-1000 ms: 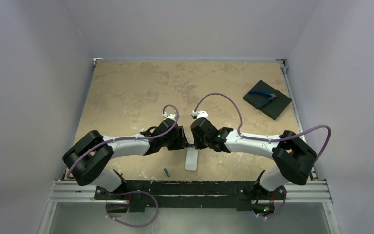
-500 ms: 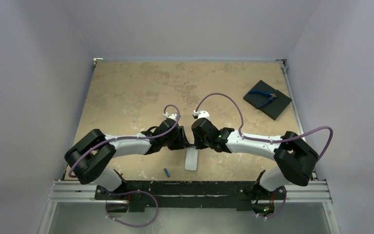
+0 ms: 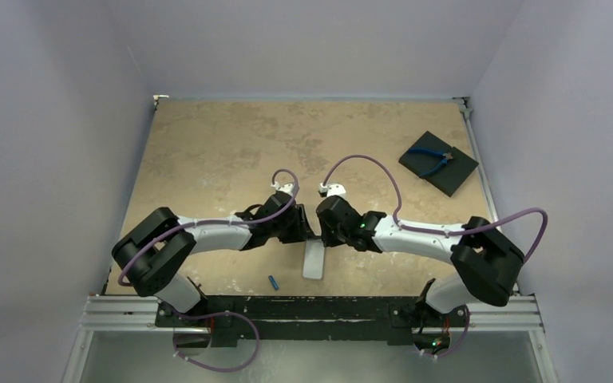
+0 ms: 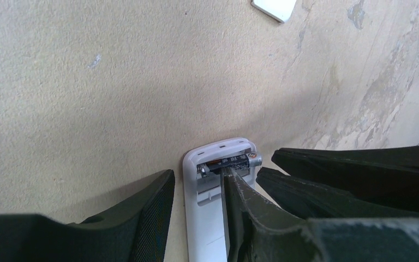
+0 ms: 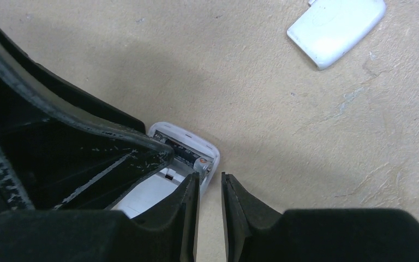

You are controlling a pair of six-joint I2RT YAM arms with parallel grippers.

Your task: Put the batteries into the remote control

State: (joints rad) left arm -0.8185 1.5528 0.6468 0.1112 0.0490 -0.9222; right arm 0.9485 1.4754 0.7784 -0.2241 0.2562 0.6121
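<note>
The white remote control (image 3: pixel 313 262) lies back-up near the table's front edge, its battery bay open at the far end (image 4: pixel 218 158). A dark grey-black battery (image 4: pixel 234 161) lies across that bay, its metal end (image 5: pixel 202 164) at the remote's edge. My left gripper (image 4: pixel 197 174) is open. One of its fingers stands beside the remote and the other finger's tip (image 4: pixel 232 180) rests on the battery. The right gripper (image 5: pixel 210 177) stands at the remote's corner, its jaws a narrow gap apart with only table between them. The blue battery (image 3: pixel 273 281) lies loose left of the remote.
A white cover piece (image 5: pixel 335 27) lies on the table beyond the remote, also in the left wrist view (image 4: pixel 275 6). Blue-handled pliers (image 3: pixel 433 159) rest on a black square pad (image 3: pixel 451 177) at the back right. Both grippers (image 3: pixel 313 233) crowd together over the remote's far end.
The left gripper's jaws have narrowed a little. Both arms have shifted slightly, the left arm's elbow drifting right. The remote and blue battery have not moved.
</note>
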